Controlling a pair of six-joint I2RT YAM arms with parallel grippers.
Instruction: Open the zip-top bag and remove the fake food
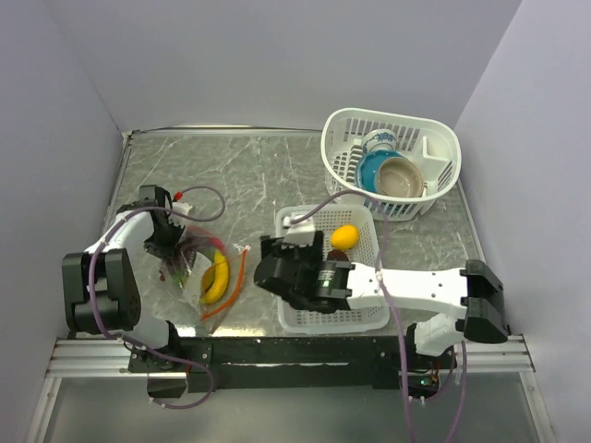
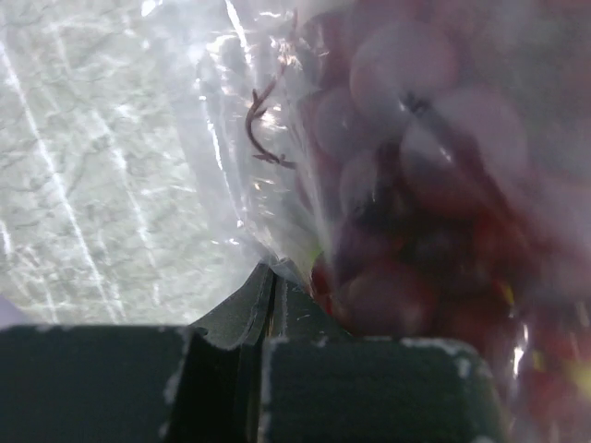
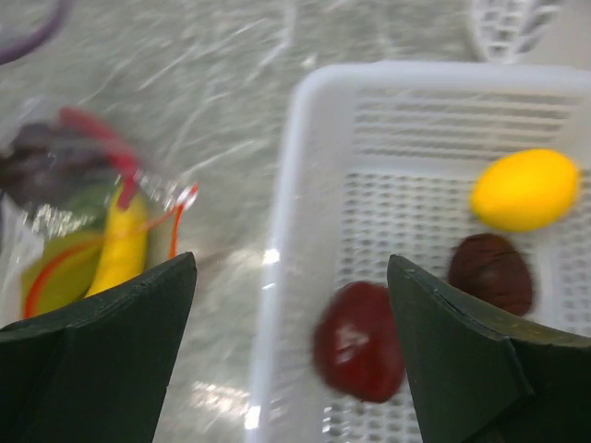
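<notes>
On the desk (image 1: 268, 175), the zip-top bag (image 1: 199, 268) lies at 8 o'clock from the middle. Inside it are the banana (image 1: 217, 279) and the grapes (image 2: 406, 185), the grapes at the banana's 9 o'clock. A shallow basket (image 3: 282, 212) at 5 o'clock holds a round fruit (image 1: 344, 237) and an apple (image 3: 358, 340). A deep basket (image 1: 434, 138) at 2 o'clock holds two bowls (image 1: 399, 177).
</notes>
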